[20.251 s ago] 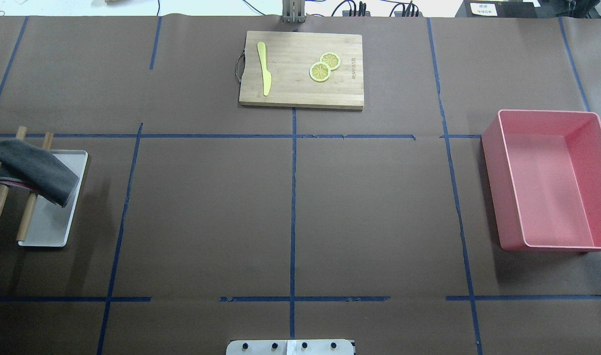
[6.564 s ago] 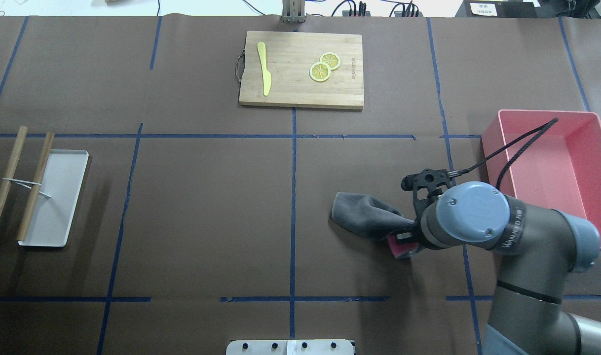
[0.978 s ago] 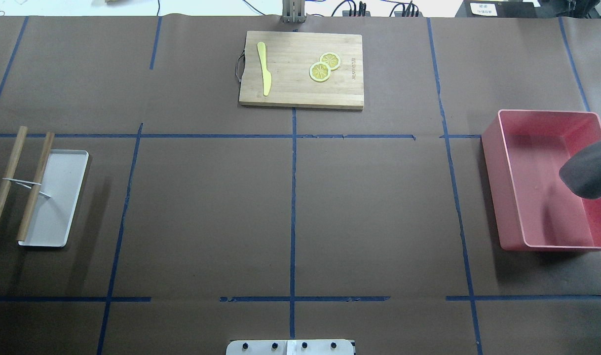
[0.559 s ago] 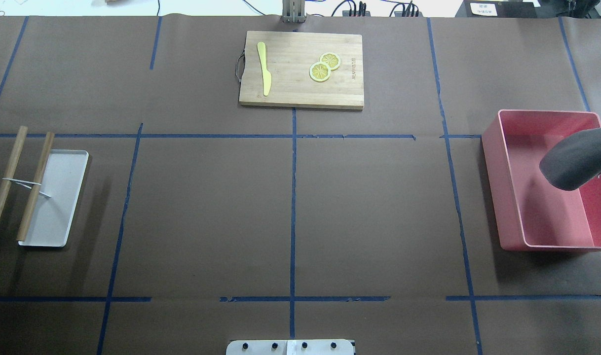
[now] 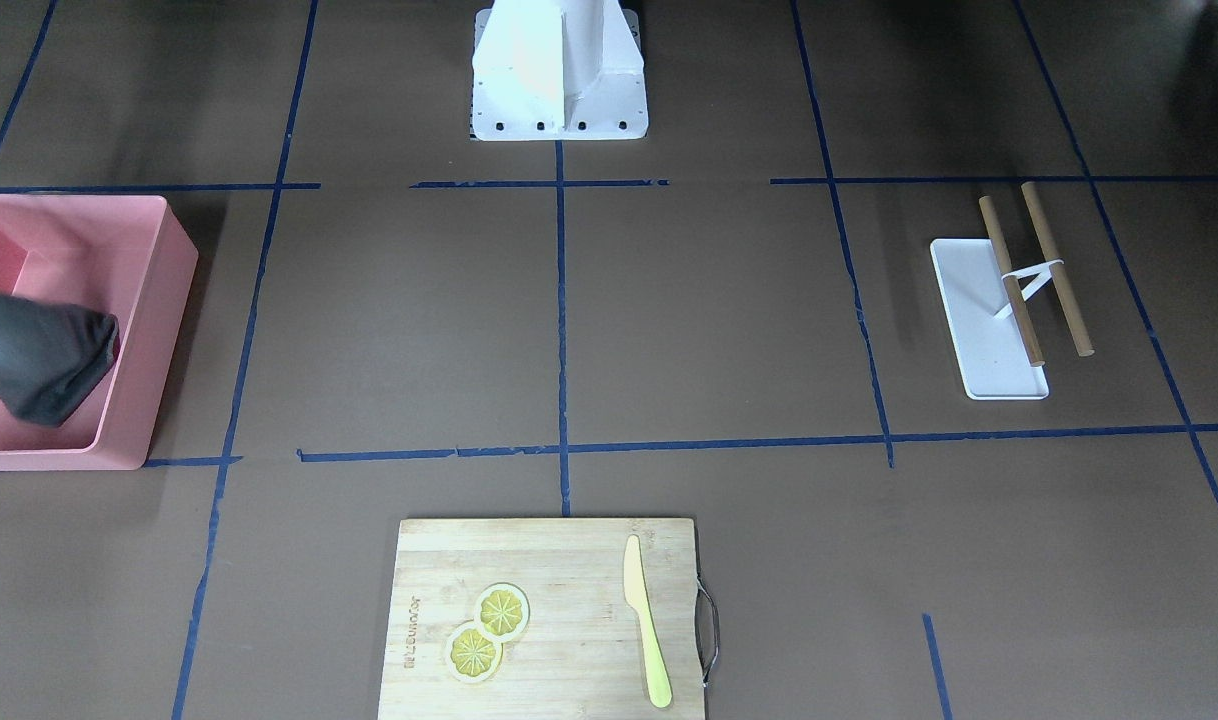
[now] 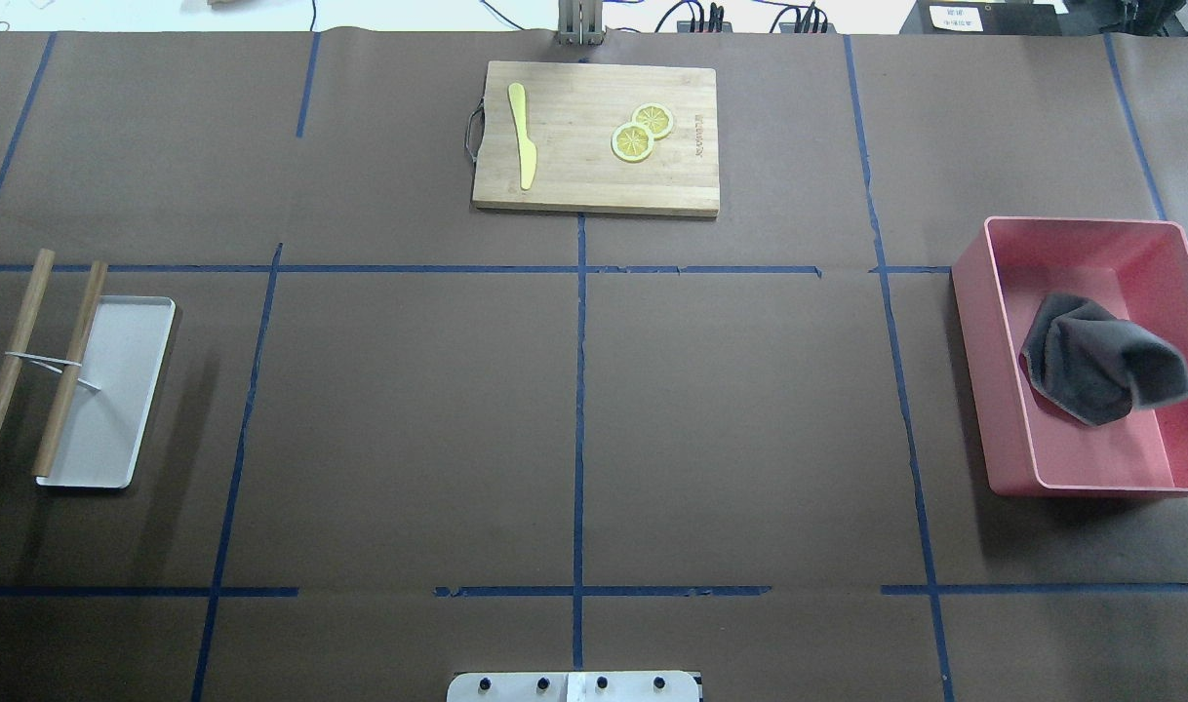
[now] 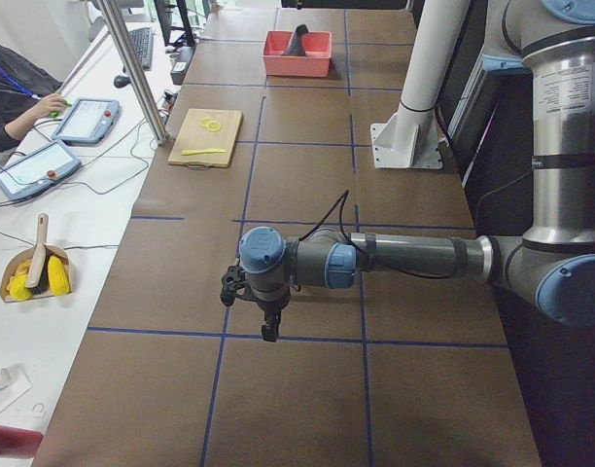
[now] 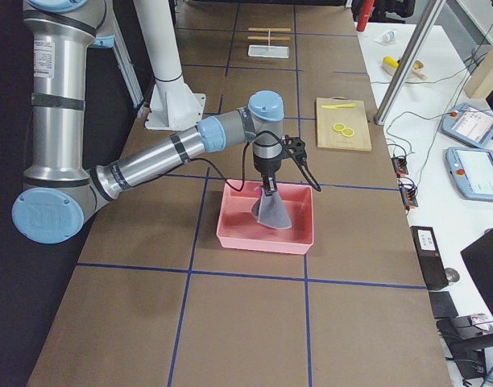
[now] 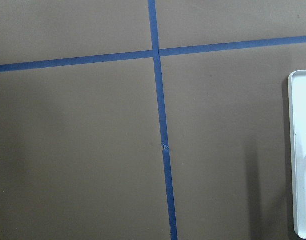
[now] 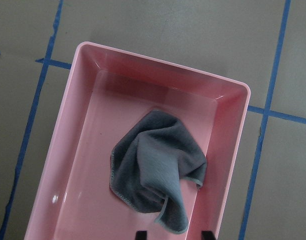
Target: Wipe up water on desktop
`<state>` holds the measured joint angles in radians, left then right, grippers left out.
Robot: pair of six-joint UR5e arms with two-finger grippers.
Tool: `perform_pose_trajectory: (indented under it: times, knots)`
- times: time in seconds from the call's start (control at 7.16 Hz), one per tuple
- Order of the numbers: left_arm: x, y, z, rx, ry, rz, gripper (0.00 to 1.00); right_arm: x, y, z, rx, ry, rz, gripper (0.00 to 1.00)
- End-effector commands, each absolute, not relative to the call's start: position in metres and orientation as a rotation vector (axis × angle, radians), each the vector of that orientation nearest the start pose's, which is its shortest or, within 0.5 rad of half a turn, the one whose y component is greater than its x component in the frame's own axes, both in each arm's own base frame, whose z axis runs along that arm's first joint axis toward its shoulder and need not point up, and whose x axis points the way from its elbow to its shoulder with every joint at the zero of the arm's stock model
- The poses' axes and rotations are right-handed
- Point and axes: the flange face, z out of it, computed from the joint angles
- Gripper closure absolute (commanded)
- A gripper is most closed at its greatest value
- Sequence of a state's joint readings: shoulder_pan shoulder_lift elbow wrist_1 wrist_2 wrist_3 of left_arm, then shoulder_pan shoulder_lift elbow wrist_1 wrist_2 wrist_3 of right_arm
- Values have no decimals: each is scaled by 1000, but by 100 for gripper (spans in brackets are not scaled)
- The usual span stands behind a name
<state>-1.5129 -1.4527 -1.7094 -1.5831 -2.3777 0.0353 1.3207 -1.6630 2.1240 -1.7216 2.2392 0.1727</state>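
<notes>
Pink rectangular plastic bin [image 10: 163,70] sits directly under my right gripper [image 10: 173,235]. Ahead and to its left: light wooden cutting board [image 6: 594,180] with a yellow plastic knife [image 6: 523,136] and two lemon slices [image 6: 633,142]. Far left: small white tray [image 6: 116,419] and two wooden rods [image 6: 79,331].

bin [image 6: 989,370] on the desktop [image 6: 409,419] at robot's right, cloth [image 6: 1101,366] inside it. cutting board [image 6: 574,175] at far middle; knife [image 6: 524,136] on its left part, two lemon slices [image 6: 633,143] on its right part, overlapping. tray [image 6: 116,429] at robot's left, two rods [image 6: 12,361] along its outer edge.
</notes>
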Motion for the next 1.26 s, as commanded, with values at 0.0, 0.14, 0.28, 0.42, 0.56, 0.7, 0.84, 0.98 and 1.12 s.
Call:
perform_pose_trajectory:
  times: [0.0, 0.14, 0.28, 0.42, 0.56, 0.7, 0.84, 0.98, 1.12]
  knots:
    - [-35, -447, 642, 21, 807, 101, 0, -38, -435, 466, 128, -715, -171, 0]
    - [-35, -447, 642, 21, 807, 101, 0, -36, -428, 481, 105, -713, -178, 0]
    - [-35, -447, 642, 23, 807, 103, 0, -28, -420, 502, 78, -703, -179, 0]
    - [-35, -447, 643, 24, 806, 109, 0, -7, -420, 532, 69, -698, -206, 0]
    - [-35, -448, 642, 33, 806, 115, 0, 19, -417, 560, 59, -710, -197, 0]
    - [-35, -448, 645, 32, 807, 116, 0, 54, -408, 586, 67, -718, -186, 0]
    - [-34, -452, 644, 34, 807, 117, 0, 80, -392, 605, 62, -725, -143, 0]
    - [-34, -456, 641, 38, 806, 116, 0, 94, -364, 625, 31, -728, -85, 0]
    - [-36, -454, 640, 41, 806, 114, 0, 95, -364, 619, 35, -725, -65, 0]
